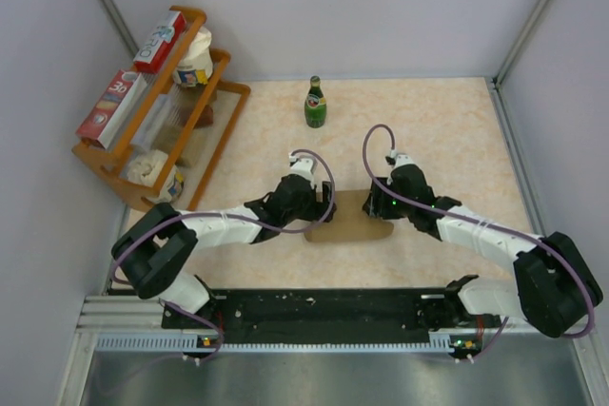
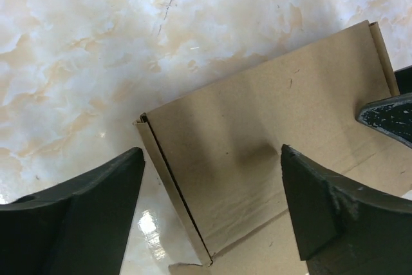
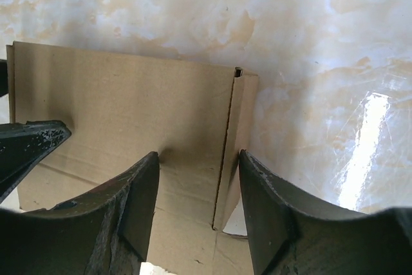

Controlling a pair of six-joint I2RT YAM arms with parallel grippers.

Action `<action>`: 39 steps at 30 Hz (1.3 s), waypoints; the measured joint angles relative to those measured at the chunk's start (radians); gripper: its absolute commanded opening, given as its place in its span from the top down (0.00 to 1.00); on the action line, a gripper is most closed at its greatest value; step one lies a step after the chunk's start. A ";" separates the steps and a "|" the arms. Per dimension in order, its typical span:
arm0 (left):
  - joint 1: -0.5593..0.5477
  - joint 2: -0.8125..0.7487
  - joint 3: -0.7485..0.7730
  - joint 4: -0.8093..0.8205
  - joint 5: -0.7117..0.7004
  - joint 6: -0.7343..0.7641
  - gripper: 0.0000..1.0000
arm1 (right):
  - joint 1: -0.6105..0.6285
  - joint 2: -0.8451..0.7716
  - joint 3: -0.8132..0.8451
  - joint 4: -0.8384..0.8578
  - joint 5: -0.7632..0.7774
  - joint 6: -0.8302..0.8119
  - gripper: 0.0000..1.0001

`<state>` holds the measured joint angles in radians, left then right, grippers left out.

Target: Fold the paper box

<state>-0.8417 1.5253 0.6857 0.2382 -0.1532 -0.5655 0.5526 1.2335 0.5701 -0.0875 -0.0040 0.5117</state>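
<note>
The box [image 1: 349, 219] lies flat on the table [image 1: 447, 121]. My left claw [image 2: 212, 152] and right claw [image 3: 199, 156] are both spread, one straddling each folded end. Recommended: bear down squarely on the creases, then raise both ends together.

A: How many racks?
B: One wooden rack [image 1: 143, 130].
A: And on it?
B: Two red-and-white printed boxes [image 1: 160, 41], the second on a lower shelf [image 1: 111, 107]. Also two white containers [image 1: 193, 62], one at the rack's top and one at its bottom [image 1: 152, 173].
A: Bottles?
B: One green bottle [image 1: 315, 104], right of the rack.
A: Cardboard?
B: One paper box [image 1: 350, 217], also right of the rack.
A: Grippers?
B: Two: the left gripper [image 2: 212, 152] and the right gripper [image 3: 199, 156], one on each arm.
</note>
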 measured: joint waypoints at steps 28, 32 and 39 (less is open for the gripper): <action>0.032 -0.444 -0.336 -0.126 0.139 -0.071 0.02 | -0.039 -0.334 -0.138 -0.206 -0.060 0.009 0.29; 0.014 -0.463 -0.340 -0.109 0.167 -0.078 0.02 | -0.039 -0.349 -0.138 -0.203 -0.096 0.008 0.30; -0.009 -0.464 -0.295 -0.110 0.176 -0.062 0.06 | -0.039 -0.361 -0.138 -0.190 -0.119 0.002 0.37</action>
<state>-0.8505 1.0615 0.3904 0.1280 0.0227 -0.6277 0.5140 0.8722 0.4316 -0.2771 -0.1234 0.5140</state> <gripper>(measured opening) 0.958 0.661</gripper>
